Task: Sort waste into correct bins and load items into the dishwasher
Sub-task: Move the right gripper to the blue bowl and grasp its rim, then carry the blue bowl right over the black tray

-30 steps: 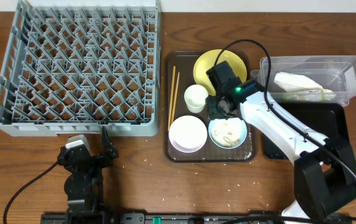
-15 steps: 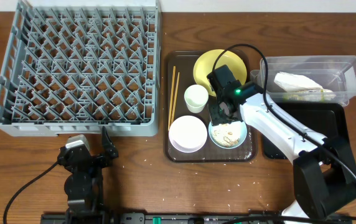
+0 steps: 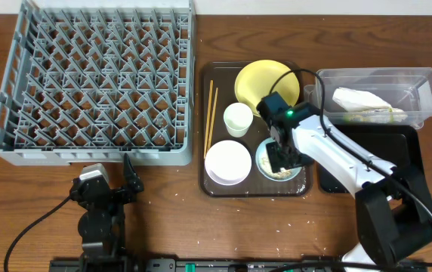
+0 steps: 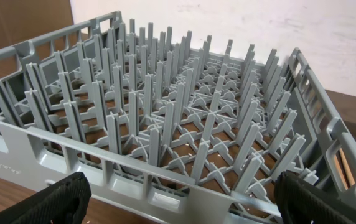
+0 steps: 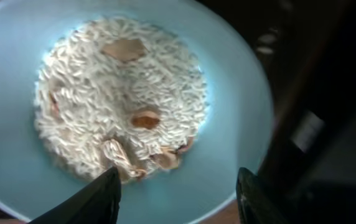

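Note:
The light blue bowl (image 3: 263, 160) sits on the brown serving tray (image 3: 255, 190), holding rice-like scraps (image 5: 122, 99). My right gripper (image 3: 282, 157) is open, close over the bowl (image 5: 228, 149), fingers either side of its near rim. Also on the tray are the white bowl (image 3: 227, 162), white cup (image 3: 238, 119), yellow plate (image 3: 259, 80) and chopsticks (image 3: 210, 113). The clear tub (image 3: 426, 83) holds the white napkin (image 3: 359, 98) and a greenish wrapper (image 3: 374, 115). The black tray (image 3: 408, 162) lies below it. The grey dish rack (image 3: 95, 79) is at left (image 4: 178, 143). My left gripper (image 3: 109, 189) is open.
The serving tray sits between the rack and the two bins. The right arm's cable arcs over the yellow plate. Small crumbs dot the table near the front edge (image 3: 291, 219).
My right gripper has moved down the tray from beside the yellow plate and cup to directly over the blue bowl. The left arm has not moved.

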`<state>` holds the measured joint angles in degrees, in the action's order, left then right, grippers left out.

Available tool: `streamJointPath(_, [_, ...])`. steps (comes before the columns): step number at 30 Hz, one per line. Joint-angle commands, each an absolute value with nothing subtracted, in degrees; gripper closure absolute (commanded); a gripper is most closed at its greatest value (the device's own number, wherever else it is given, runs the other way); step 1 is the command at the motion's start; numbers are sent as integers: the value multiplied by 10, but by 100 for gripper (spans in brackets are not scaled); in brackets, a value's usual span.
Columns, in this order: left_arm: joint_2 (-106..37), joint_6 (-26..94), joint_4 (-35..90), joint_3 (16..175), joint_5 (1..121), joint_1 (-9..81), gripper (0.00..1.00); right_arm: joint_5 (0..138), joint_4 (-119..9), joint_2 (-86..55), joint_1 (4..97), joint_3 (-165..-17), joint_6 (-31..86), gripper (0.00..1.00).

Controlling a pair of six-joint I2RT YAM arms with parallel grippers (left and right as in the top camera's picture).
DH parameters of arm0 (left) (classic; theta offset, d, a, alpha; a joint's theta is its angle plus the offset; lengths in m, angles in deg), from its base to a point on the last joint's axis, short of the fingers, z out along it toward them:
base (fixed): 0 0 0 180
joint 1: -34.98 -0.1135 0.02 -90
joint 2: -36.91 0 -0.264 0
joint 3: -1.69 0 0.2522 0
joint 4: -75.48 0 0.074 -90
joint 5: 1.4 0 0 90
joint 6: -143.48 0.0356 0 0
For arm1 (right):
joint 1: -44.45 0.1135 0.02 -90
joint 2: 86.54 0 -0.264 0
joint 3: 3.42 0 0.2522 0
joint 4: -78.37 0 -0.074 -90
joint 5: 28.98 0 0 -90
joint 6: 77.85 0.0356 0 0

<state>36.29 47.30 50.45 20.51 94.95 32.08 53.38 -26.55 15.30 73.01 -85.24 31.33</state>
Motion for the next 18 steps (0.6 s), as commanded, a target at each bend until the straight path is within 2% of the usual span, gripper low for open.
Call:
streamJointPath(1, [366, 472, 496, 192, 953, 319, 5, 471, -248, 158, 703, -849, 334, 41])
streamJointPath(7, [366, 472, 496, 192, 953, 319, 5, 479, -258, 157, 689, -876, 323, 41])
streamJointPath(11, [366, 472, 496, 192, 953, 319, 5, 547, -257, 151, 696, -928, 282, 40])
streamJointPath(18, [366, 472, 496, 192, 953, 319, 5, 662, -270, 151, 753, -956, 138, 39])
